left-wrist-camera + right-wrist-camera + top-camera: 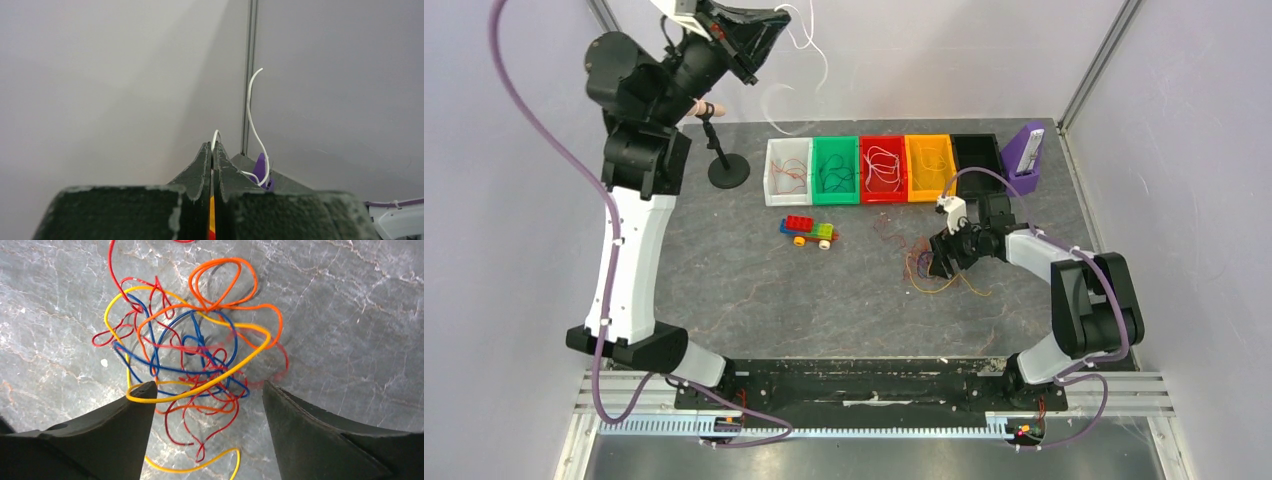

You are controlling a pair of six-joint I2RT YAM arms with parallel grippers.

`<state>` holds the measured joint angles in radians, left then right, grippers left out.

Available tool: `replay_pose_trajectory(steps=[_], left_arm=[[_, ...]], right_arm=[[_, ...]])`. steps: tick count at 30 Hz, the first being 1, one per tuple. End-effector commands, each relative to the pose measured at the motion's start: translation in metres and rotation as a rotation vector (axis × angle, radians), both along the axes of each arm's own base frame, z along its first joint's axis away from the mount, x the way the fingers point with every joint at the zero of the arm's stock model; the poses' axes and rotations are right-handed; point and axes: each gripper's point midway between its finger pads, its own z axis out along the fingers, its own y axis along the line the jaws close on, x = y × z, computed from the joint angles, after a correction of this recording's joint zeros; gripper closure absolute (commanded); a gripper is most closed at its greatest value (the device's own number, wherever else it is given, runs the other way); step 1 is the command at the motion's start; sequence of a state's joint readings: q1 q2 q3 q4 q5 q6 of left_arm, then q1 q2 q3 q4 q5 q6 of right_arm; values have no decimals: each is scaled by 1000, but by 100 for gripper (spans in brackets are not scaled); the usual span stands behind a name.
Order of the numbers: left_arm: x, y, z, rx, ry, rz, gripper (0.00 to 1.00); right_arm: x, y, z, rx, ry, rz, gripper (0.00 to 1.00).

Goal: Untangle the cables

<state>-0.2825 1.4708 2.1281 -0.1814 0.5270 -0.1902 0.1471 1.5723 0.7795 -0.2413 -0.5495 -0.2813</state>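
The cables lie as a loose tangle (200,355) of red, blue, orange and yellow wires on the grey table, right of centre in the top view (924,272). My right gripper (205,390) hovers just over the tangle (941,262), jaws open wide; a yellow loop rests against the left fingertip (142,395), and nothing is gripped. My left gripper (779,18) is raised high at the back left, shut on a white cable (252,115) that curls up past its tips (213,147) and dangles free in the top view (812,45).
A row of bins stands at the back: white (773,172), green (818,170), red (865,170), orange (911,167), black (977,155), most holding wires. A purple box (1024,148) sits at the far right, a black stand (727,170) at the left, a toy brick car (810,231) mid-table.
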Motion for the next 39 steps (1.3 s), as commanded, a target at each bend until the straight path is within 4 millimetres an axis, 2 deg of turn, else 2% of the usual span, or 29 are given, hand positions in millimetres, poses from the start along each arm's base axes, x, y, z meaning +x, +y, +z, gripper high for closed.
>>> replay_pose_trajectory(steps=[1,5,10,16,18,25,29,31,33,37,39], left_arm=[[34,-10,-31,-15,99,-10,98],[63,-24,-65,-19,163,-29,98],[96,-65,-111,1,260,-65,98],[142,-95,-171,21,366,-41,98],[153,-102,-184,22,382,-40,98],[191,-112,-230,30,418,2,98],[211,-120,-273,93,441,26,98],[222,-120,-301,129,465,58,98],[233,-115,-329,178,481,120,98],[248,-102,-368,276,485,244,98],[250,-106,-387,352,482,270,98]], right_arm=[[3,1,30,14,-50,26,17],[5,-2,41,3,-60,26,12],[4,-6,48,23,-62,4,4],[7,-6,51,41,-44,-11,3],[7,-6,51,44,-44,-11,3],[10,-4,53,57,-35,-12,3],[13,-3,52,56,-31,-12,3],[15,-4,53,55,-32,-15,3],[16,-5,53,54,-30,-17,3],[16,-6,52,53,-22,-20,3],[17,-6,50,53,-18,-19,2]])
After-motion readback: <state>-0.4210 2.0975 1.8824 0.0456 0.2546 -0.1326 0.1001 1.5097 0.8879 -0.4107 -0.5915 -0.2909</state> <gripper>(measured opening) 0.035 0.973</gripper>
